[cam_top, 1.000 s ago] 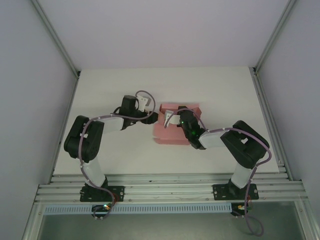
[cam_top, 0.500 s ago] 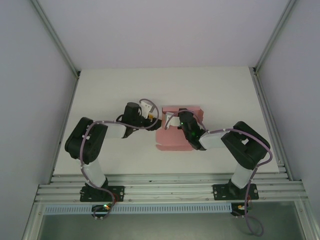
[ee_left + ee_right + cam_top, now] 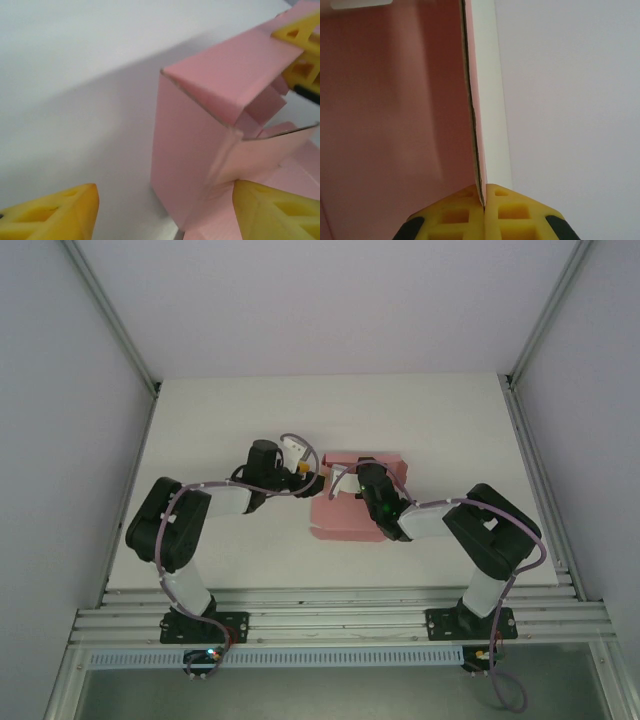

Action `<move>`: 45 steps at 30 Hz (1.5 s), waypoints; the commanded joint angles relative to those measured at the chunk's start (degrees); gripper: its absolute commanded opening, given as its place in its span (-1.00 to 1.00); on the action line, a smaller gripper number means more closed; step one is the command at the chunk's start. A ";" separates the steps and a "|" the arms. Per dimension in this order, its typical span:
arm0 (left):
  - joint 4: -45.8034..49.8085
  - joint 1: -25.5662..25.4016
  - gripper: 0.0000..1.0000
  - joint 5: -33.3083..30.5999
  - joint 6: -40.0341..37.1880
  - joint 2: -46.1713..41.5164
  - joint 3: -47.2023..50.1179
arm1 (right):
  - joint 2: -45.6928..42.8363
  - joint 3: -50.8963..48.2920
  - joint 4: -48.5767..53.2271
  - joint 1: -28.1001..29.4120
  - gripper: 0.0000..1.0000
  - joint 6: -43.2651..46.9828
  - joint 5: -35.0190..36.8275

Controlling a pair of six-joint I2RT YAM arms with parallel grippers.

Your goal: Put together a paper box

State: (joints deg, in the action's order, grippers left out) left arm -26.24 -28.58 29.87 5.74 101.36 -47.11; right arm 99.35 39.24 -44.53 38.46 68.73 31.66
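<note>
The paper box (image 3: 350, 518) is lying near the middle of the white table (image 3: 220, 420), between the two arms. It is partly folded, with some of its pink walls standing up. The right gripper (image 3: 483, 212) is clenching a thin upright wall of the box by its edge, its yellow fingertips pressed together with the card caught between them. Pink card is showing on one side of that edge and bare table on the other. The left gripper (image 3: 165, 220) is hanging just beside the box's left side, its jaws spread wide and grasping nothing. In the left wrist view, one of its yellow fingertips (image 3: 55, 215) is sitting over bare table while the other is sitting over pink card at the foot of an upright corner wall. The right gripper's yellow fingers are showing at the far upper edge of that folded part.
</note>
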 commanded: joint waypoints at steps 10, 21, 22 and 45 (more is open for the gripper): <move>-11.65 -3.33 0.34 -11.15 0.79 3.27 2.18 | -2.73 -1.28 6.32 1.86 -1.00 -6.93 -0.69; -22.99 -8.04 0.06 -23.70 -2.14 6.73 4.05 | -3.43 -1.65 9.21 2.85 -1.00 -9.55 -0.88; -22.69 -8.13 0.01 -24.32 -2.42 6.81 4.01 | -3.48 -1.54 9.20 2.85 -1.00 -9.66 -0.90; -31.45 -11.90 -1.00 -29.41 -6.44 10.34 6.53 | -29.75 -2.30 31.82 -2.02 0.75 -43.33 -23.48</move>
State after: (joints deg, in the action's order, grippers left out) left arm -55.16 -39.66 -0.21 1.72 110.34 -41.15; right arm 74.19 37.74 -17.91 38.83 36.12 17.43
